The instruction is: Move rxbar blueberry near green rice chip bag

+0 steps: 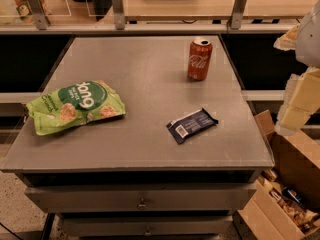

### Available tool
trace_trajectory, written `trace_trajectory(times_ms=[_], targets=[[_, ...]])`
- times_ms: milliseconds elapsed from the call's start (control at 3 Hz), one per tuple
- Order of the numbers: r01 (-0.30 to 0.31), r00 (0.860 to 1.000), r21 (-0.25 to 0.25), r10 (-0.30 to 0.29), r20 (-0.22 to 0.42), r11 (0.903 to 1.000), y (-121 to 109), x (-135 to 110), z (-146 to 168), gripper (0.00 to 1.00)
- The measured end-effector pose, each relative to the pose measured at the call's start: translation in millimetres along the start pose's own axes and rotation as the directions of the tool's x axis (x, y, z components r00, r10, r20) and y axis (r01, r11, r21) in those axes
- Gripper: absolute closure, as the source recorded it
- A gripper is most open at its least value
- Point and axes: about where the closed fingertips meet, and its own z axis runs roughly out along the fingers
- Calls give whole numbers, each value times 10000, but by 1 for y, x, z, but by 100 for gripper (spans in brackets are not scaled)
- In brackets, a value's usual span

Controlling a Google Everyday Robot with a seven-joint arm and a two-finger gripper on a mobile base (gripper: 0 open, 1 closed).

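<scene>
The rxbar blueberry (192, 125), a small flat dark navy wrapper with a white label patch, lies at the front right of the grey table (150, 69). The green rice chip bag (75, 106), light green with a dark green round logo, lies flat near the table's left edge. The two are well apart, with bare table between them. My gripper (292, 111) hangs at the right edge of the view, beyond the table's right side and above a cardboard box. It holds nothing that I can see.
A red soda can (199, 59) stands upright at the back right of the table. An open cardboard box (285, 194) with packets sits on the floor at the right. A shelf with metal posts (117, 6) runs behind the table. Drawers (142, 199) sit below its front edge.
</scene>
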Motion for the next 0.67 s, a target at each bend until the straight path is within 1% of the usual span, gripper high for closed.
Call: trace_trajectory(times_ms=[333,667], targets=[[0,10000,2,0,1,10000,0,0,0,0],[-23,10000,286,24,-58,9996,-2,-2,-2,0]])
